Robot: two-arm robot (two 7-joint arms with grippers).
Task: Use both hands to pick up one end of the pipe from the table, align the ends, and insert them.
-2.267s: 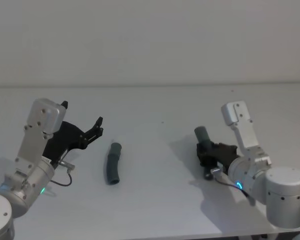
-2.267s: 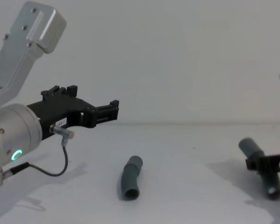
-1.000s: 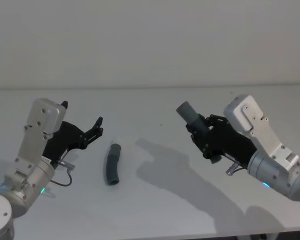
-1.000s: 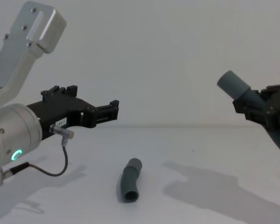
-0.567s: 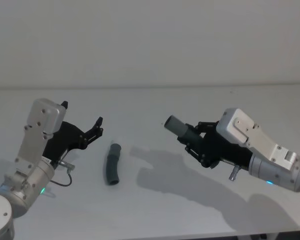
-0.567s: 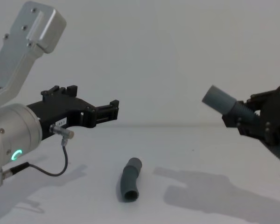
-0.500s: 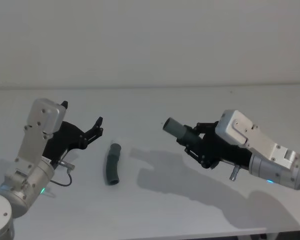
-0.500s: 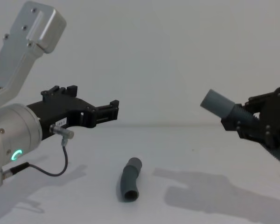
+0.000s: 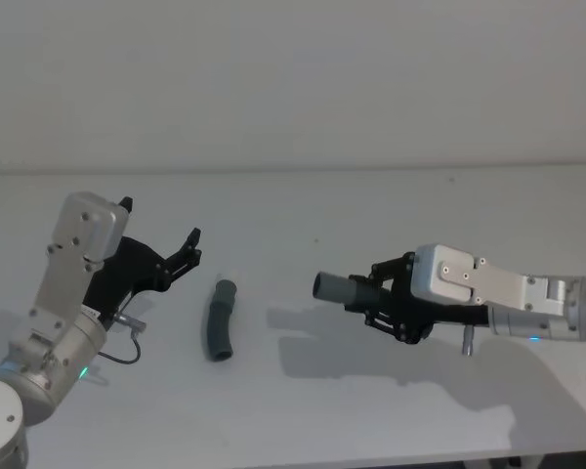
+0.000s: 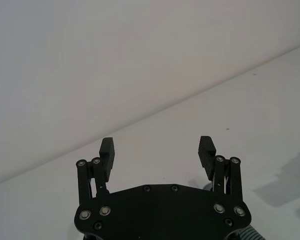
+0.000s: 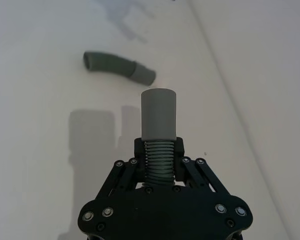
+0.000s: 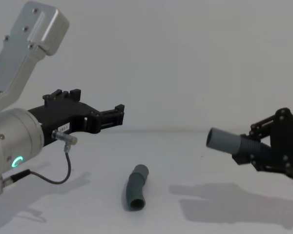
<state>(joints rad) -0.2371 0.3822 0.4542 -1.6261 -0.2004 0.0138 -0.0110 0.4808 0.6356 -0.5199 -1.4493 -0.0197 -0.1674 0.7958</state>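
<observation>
Reach favours the open black left claw: the short dark-grey bent rubber tube lies just right of it, axis near-to-far; the right claw grips its ribbed grey mate.

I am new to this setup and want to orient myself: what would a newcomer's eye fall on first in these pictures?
Most striking is the right gripper, on the robot's right, shut on a grey pipe piece held above the table, its free end pointing toward the robot's left. The other pipe piece lies on the table left of centre, and the left gripper hovers open farther left.
</observation>
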